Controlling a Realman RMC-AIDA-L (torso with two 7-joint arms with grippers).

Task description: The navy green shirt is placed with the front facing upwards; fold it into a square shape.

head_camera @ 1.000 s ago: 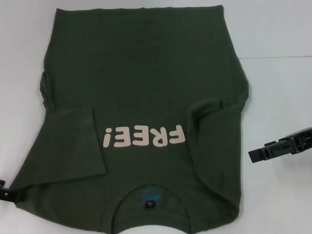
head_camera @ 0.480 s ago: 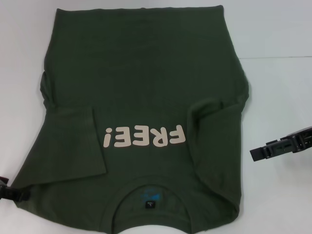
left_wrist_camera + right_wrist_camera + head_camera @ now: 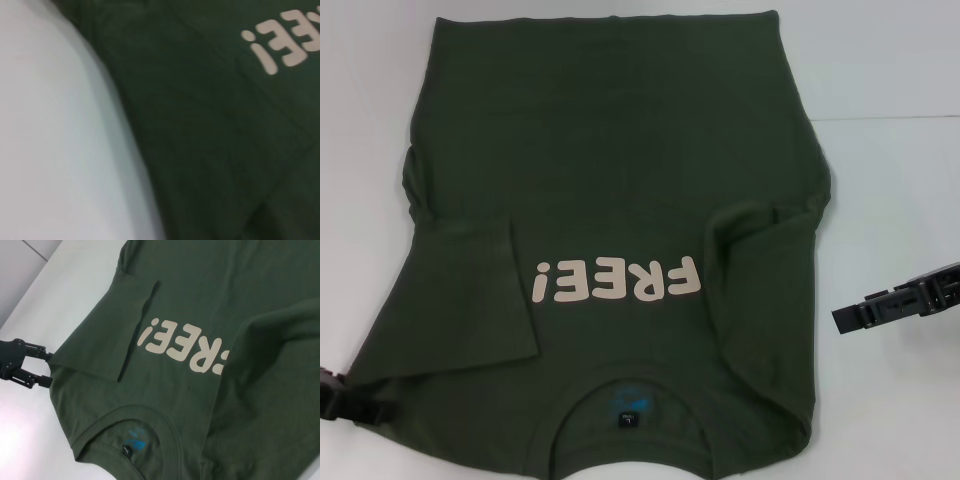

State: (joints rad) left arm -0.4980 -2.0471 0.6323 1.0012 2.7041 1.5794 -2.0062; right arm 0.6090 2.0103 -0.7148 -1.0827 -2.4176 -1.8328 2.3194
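Both sleeves lay folded in on the dark olive-green cotton T-shirt (image 3: pixel 620 200); lengthwise fold remained. Left gripper (image 3: pixel 360 405) fingers apart at its shoulder edge; right gripper (image 3: pixel 850 318): couldn't tell.

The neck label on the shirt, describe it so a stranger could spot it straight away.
A dark green shirt covers the white table, its collar toward the robot. Inside that collar sits the neck label, a small dark square below a blue smudge, unlike the big cream letters.
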